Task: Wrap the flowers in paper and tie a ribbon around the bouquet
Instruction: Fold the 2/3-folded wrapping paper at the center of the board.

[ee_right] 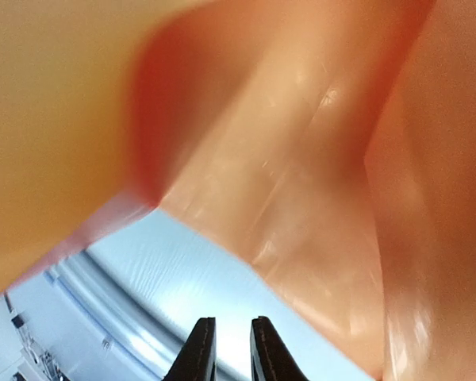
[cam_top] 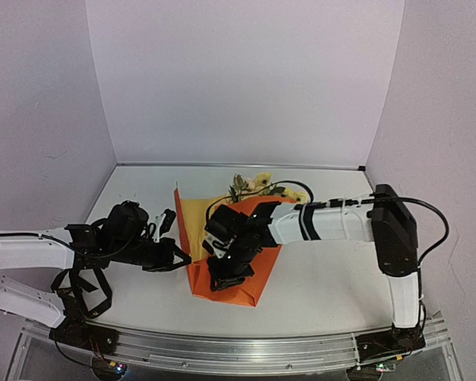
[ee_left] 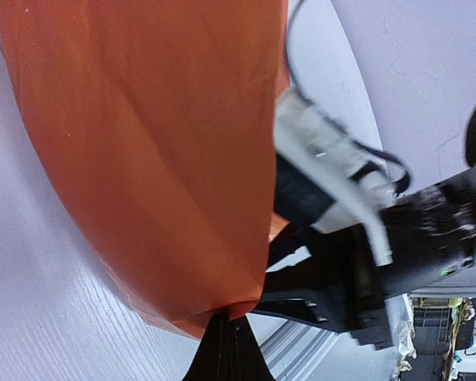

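Note:
The orange paper [cam_top: 258, 274] lies folded over the stems of the flowers [cam_top: 254, 184], a loose bouquet with pale yellow blossoms showing at its far end. A pale yellow backing sheet [cam_top: 192, 216] sticks out at the left. My left gripper [cam_top: 182, 260] is shut on the paper's left fold; in the left wrist view its tips [ee_left: 226, 319] pinch the orange edge [ee_left: 159, 143]. My right gripper [cam_top: 222, 274] hangs over the fold's near part. Its jaws [ee_right: 232, 327] stand a little apart with nothing between them, and the paper [ee_right: 301, 182] is just beyond. The ribbon lies on the table at the left.
The white table [cam_top: 333, 286] runs to a metal rail [cam_top: 246, 349] at the near edge. White walls close in the back and both sides. My right arm [ee_left: 397, 246] reaches across close behind the paper in the left wrist view.

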Controlling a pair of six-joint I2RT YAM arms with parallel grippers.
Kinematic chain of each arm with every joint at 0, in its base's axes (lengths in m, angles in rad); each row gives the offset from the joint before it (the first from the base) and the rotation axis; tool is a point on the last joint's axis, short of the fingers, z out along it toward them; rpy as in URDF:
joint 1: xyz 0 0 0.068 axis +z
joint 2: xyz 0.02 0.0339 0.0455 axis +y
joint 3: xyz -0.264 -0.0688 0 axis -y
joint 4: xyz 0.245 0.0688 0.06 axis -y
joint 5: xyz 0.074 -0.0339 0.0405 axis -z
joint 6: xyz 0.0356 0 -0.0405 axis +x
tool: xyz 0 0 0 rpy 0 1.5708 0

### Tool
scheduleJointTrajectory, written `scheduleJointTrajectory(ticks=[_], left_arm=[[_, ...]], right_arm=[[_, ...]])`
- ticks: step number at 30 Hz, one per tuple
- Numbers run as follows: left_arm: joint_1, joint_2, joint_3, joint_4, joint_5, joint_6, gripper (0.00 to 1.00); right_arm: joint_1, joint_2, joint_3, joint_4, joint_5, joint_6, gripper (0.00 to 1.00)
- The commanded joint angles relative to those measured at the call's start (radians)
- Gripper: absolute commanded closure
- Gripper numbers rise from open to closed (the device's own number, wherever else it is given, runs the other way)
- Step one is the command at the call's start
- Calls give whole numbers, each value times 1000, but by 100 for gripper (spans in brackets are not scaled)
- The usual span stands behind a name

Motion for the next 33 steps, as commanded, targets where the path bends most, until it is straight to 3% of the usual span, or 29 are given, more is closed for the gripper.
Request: scheduleJointTrajectory(ticks=[1, 6, 12, 17, 33], left_arm=[[-2, 28, 67, 63, 40, 54, 100], [-4, 71, 116, 76, 84, 90, 100], [-6, 117, 174, 84, 139, 125, 100], [-11, 163, 207, 109, 179, 144, 100], [-77, 448, 363, 238, 292, 169, 100]], right_arm=[[-25, -199, -66, -61, 55, -56, 79], [-64, -342, -304, -21, 151, -28, 79], [-121, -409, -502, 117, 189, 54, 87], [-133, -348, -493, 173, 174, 81, 92], [-190, -223, -535, 399, 108, 229, 89]])
